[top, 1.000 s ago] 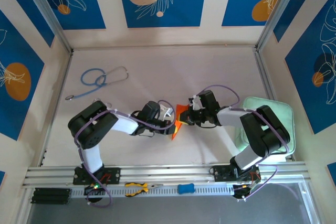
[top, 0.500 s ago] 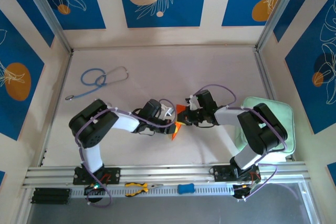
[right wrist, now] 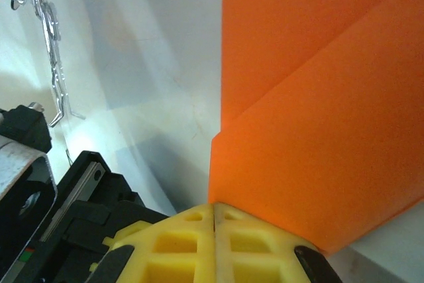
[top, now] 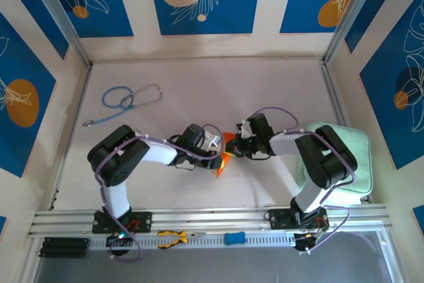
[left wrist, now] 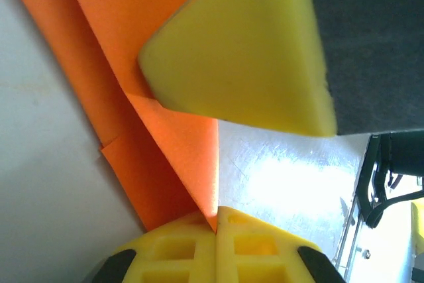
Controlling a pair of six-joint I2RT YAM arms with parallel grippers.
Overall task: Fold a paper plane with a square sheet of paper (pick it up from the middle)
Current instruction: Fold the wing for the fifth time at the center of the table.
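Observation:
The square sheet of paper [top: 224, 156] is bright orange and folded into overlapping layers, held just above the table's middle with a pointed end toward the near edge. Whether it has the paper plane's shape cannot be told. My left gripper [top: 216, 153] is shut on its left side; in the left wrist view the paper [left wrist: 139, 77] enters the closed jaws at the left gripper [left wrist: 216, 220]. My right gripper [top: 236, 146] is shut on the right side; in the right wrist view the layered paper [right wrist: 318, 111] runs into the right gripper [right wrist: 214, 213]. A yellow finger [left wrist: 245, 51] of the right gripper presses the paper from above.
A blue stethoscope [top: 126, 101] lies at the far left. The pale green pad [top: 348, 164] sits under the right arm. Yellow pliers [top: 173, 236] and a small blue object [top: 234, 237] rest on the front rail. Walls close in on three sides.
The right gripper has shifted a little left toward the left gripper, and less orange paper shows between them. Both stay shut on the paper.

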